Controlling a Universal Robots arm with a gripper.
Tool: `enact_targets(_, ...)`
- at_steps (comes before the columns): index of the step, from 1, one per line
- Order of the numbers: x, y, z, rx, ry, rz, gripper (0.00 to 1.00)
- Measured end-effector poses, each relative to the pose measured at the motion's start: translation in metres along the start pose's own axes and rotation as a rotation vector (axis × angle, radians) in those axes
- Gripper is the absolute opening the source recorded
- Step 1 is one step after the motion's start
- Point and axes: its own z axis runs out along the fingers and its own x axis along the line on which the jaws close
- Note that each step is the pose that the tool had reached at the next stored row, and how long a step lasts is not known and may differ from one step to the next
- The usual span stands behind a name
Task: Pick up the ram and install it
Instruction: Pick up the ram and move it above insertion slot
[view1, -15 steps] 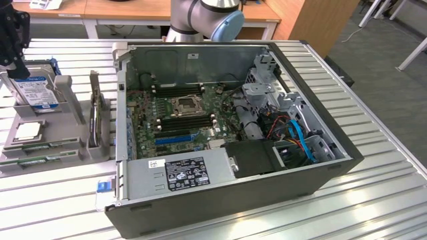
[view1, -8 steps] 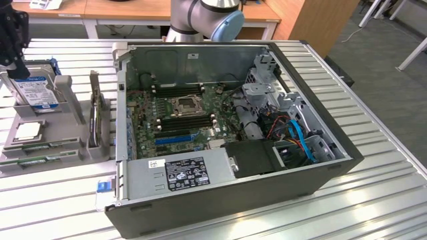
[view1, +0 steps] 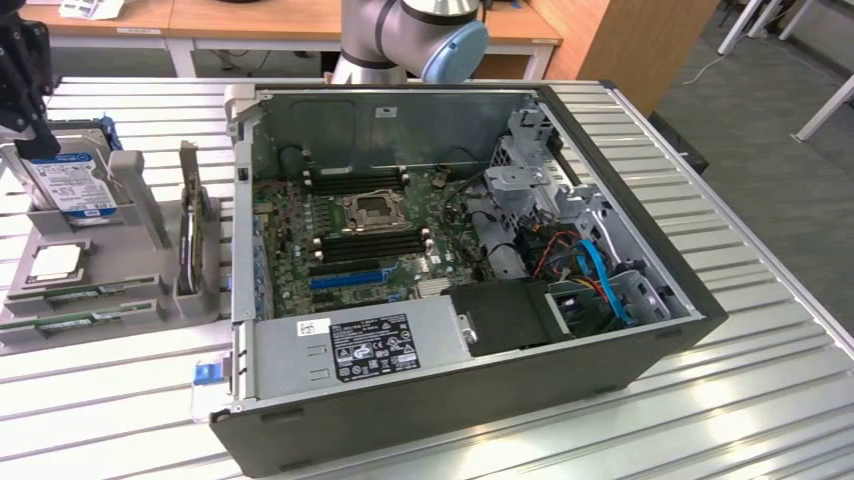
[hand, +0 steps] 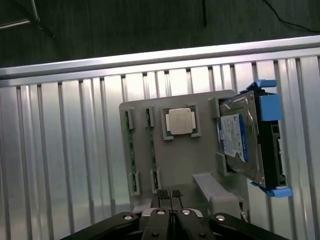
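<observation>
At the exterior view's left, the black robot gripper (hand: 170, 197) hangs high over a flat grey plastic holder (view1: 167, 305). The holder sits on the silver ribbed metal table (view1: 747, 380). The gripper's two thin fingers are pressed tight together, and nothing is between them.

A boxy silver hard drive with a blue and white label (view1: 74, 185) stands up at the far end of the holder. A square silver chip (view1: 54, 262) lies flat in the middle part. The two long thin green ram sticks (view1: 60, 296) lie side by side in narrow slots at the near end of the holder (in the wrist view the chip sits between them and the hard drive). The gripper does not touch them. Just beside them, a thin dark card (view1: 194, 235) stands on its edge in the holder.

Next is the big dark grey computer case (view1: 467, 420), lying on its side with the cover off. Inside is a green main board (view1: 287, 235) with long black slots (view1: 374, 245) near a square silver socket (view1: 370, 210). A grey power box with a black sticker (view1: 360, 345) sits at the front of the case. Blue cables (view1: 607, 285) curl at the exterior view's right.
</observation>
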Motion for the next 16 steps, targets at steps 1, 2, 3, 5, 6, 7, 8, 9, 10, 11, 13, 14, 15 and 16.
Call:
enact_targets(1,0.0000,0.0000,0.0001,0.0005,0.0005,-0.015,0.10)
enact_targets(2,0.0000,0.0000,0.0001,0.0011,0.0010,-0.031,0.10)
enact_targets(3,0.0000,0.0000,0.0002,0.0015,0.0017,-0.047,0.10)
enact_targets(5,0.0000,0.0000,0.0002,0.0025,0.0028,-0.078,0.10)
enact_targets(6,0.0000,0.0000,0.0003,0.0030,0.0033,-0.094,0.10)
enact_targets(7,0.0000,0.0000,0.0003,0.0035,0.0039,-0.110,0.10)
enact_targets(8,0.0000,0.0000,0.0003,0.0040,0.0044,-0.124,0.10)
enact_targets(9,0.0000,0.0000,0.0004,0.0044,0.0047,-0.135,0.10)
enact_targets(10,0.0000,0.0000,0.0004,0.0045,0.0048,-0.140,0.10)
enact_targets(11,0.0000,0.0000,0.0004,0.0045,0.0049,-0.140,0.10)
enact_targets(13,0.0000,0.0000,0.0004,0.0051,0.0044,-0.140,0.10)
enact_targets(14,0.0000,0.0000,0.0004,0.0068,0.0039,-0.141,0.10)
enact_targets(15,0.0000,0.0001,0.0004,0.0086,0.0034,-0.143,0.10)
enact_targets(16,0.0000,0.0001,0.0004,0.0098,0.0030,-0.144,0.10)
